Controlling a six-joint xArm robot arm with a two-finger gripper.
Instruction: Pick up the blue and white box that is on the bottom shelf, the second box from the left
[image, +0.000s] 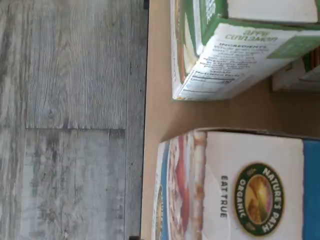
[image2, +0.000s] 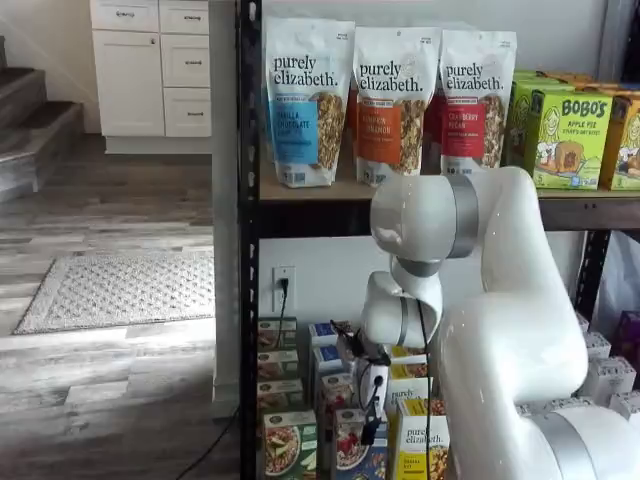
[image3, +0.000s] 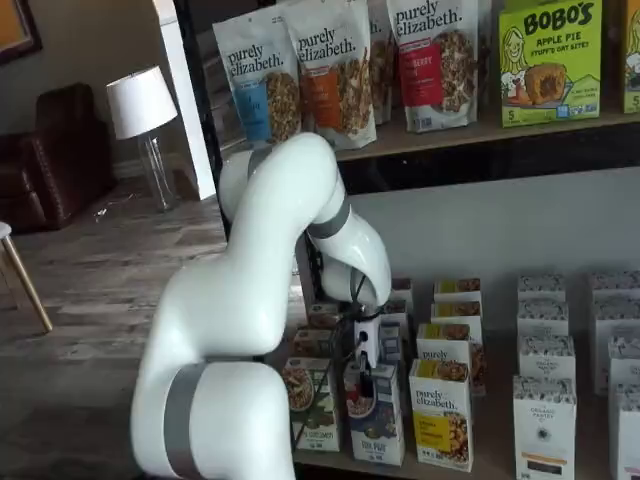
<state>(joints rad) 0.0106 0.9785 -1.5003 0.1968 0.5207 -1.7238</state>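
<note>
Grey plank flooring borders the bottom shelf (image3: 500, 455), where the blue and white box (image3: 378, 425) stands just behind the gripper (image3: 366, 382); its fingers are open.

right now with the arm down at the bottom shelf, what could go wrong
1. The blue box stands close between a green box and a yellow box; the fingers may bump or catch a neighbour.
2. The fingers hang open and low in front of the blue box, so they could push it over rather than straddle it.
3. More boxes stand close behind, so a tipped box could knock them.
</note>
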